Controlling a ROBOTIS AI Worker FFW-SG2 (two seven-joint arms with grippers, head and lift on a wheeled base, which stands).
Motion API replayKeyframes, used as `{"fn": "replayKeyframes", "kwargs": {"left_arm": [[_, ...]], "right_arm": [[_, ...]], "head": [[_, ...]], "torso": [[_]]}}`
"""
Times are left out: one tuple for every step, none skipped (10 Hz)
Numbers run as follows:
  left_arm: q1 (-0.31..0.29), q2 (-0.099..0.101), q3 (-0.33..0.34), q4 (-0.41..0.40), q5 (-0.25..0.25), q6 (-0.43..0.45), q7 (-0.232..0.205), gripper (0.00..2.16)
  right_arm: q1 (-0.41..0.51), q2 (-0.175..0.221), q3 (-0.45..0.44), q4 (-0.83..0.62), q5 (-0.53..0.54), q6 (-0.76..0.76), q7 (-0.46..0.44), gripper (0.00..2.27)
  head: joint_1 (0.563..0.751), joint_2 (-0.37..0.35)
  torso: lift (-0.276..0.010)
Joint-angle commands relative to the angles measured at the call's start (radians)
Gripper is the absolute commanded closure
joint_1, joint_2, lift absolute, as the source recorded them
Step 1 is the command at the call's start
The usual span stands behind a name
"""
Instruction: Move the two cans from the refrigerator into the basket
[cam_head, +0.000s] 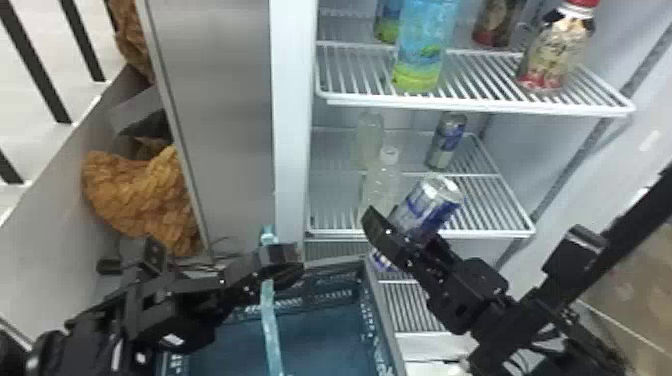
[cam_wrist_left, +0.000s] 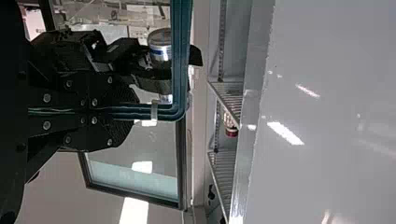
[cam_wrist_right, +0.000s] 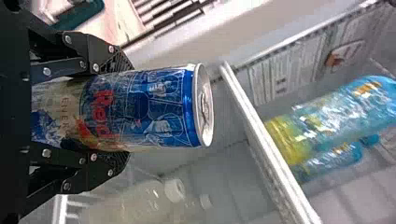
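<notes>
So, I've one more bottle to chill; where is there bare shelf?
Upper shelf: between the blue-green bottle and red-capped bottle. Middle shelf: the front right corner, right of the gripped can. Its left is crowded by two clear bottles.

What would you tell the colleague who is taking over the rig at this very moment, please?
Left claw: shut on the handle of the basket.
Right claw: shut on one can, in front of the refrigerator's middle shelf.
Other can: standing toward the back of that shelf, behind and to the right of the clear bottles.
Done: one can gripped, basket held by its handle.
Left: put the gripped can in the basket, then fetch the other one and put it in too.
</notes>
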Motion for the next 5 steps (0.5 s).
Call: {"fn": "replayKeyframes", "kwargs": {"left_arm": [[-0.001, 0.0, 0.001, 0.0, 0.0, 0.001, 0.0, 1.2], [-0.001, 0.0, 0.001, 0.0, 0.0, 0.001, 0.0, 1.2], [-0.001, 0.0, 0.001, 0.0, -0.002, 0.001, 0.0, 1.2], [-0.004, 0.0, 0.001, 0.0, -0.002, 0.001, 0.0, 1.2], [-0.004, 0.0, 0.001, 0.0, -0.002, 0.001, 0.0, 1.2]], "right_arm": [[0.002, -0.004, 0.017, -0.005, -0.011, 0.055, 0.019, 1.26], [0.002, -0.006, 0.031, -0.005, -0.011, 0.079, 0.031, 1.26], [0.0, -0.008, 0.039, -0.005, -0.011, 0.114, 0.045, 1.26], [-0.003, -0.012, 0.049, -0.003, -0.011, 0.146, 0.057, 1.26], [-0.017, -0.015, 0.061, 0.017, -0.011, 0.17, 0.08, 1.19]], "head": [[0.695, -0.1], [0.695, -0.091], [0.695, -0.072], [0.695, -0.053], [0.695, -0.036]], "torso": [[-0.218], [-0.218], [-0.218], [-0.218], [-0.218]]}}
